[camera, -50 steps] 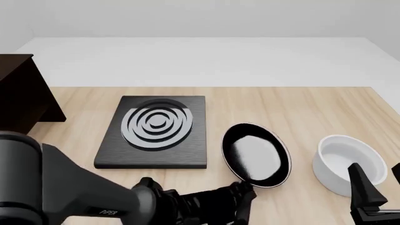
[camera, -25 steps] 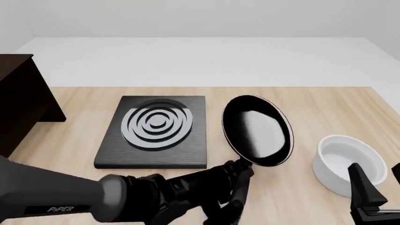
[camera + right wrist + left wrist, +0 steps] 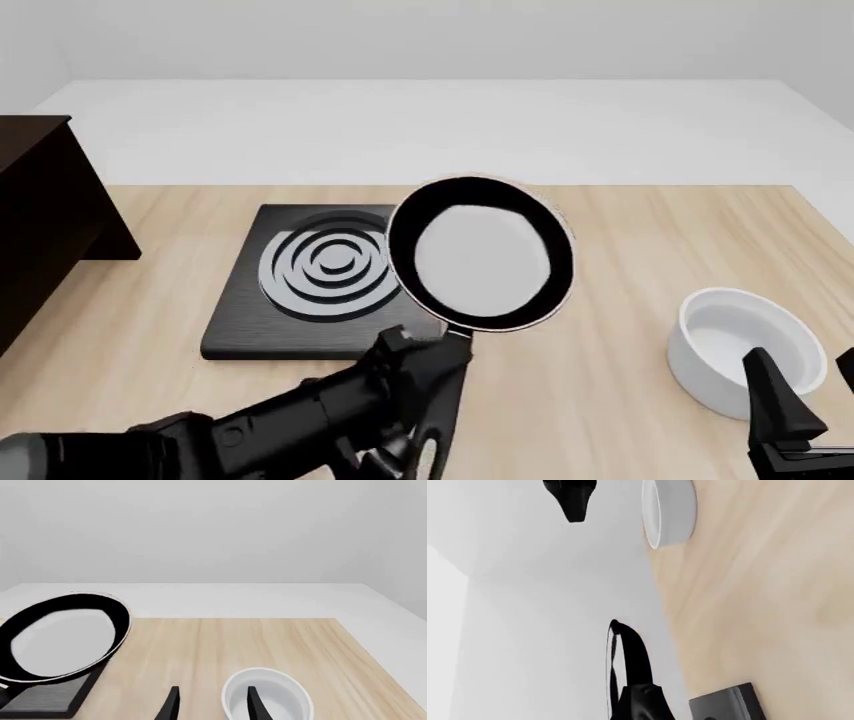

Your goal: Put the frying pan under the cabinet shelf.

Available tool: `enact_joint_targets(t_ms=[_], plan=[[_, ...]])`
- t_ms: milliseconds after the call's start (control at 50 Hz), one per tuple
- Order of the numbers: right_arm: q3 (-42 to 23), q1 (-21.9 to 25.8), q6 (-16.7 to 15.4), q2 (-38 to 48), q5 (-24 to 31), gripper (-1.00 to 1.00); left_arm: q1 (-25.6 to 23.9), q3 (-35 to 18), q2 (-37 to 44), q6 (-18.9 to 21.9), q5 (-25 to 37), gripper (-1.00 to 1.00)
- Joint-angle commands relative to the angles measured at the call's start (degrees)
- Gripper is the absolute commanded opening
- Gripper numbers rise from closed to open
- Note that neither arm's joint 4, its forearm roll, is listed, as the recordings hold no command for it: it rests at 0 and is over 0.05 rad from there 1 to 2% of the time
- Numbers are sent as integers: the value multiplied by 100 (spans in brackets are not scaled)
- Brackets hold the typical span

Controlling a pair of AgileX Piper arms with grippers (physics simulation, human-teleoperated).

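The frying pan is black with a light grey bottom. It is lifted off the table and tilted, hanging over the right edge of the ringed slab. My left gripper is shut on its short handle from below. In the left wrist view the pan shows edge-on just past the gripper. It also shows in the right wrist view. The dark brown cabinet shelf stands at the far left edge of the table. My right gripper is open and empty, low at the front right beside the white bowl.
A flat black slab with grey rings lies left of centre, between the pan and the cabinet. A white round bowl sits at the front right; the right wrist view shows it right before the open fingers.
The pan has risen off the table and swung up and to the left, from beside the slab to over its right edge. The left arm turned with it. The right arm has not moved.
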Motion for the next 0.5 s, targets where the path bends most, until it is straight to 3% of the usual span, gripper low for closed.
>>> enact_joint_targets(t_ms=[20,100,340,500], plan=[[0,-1,1,2,0,100,484,991,-1059,-434,-669,-100],[0,0,0,1,0,100,773,1322,-1440,-417,-741,-100],[0,0,-1,2,-1,100,1622,1988,-3624,-1012,787,-100],[0,1,-1,1,-1,100,2095,2104,-4812,-1559,1706,-100]])
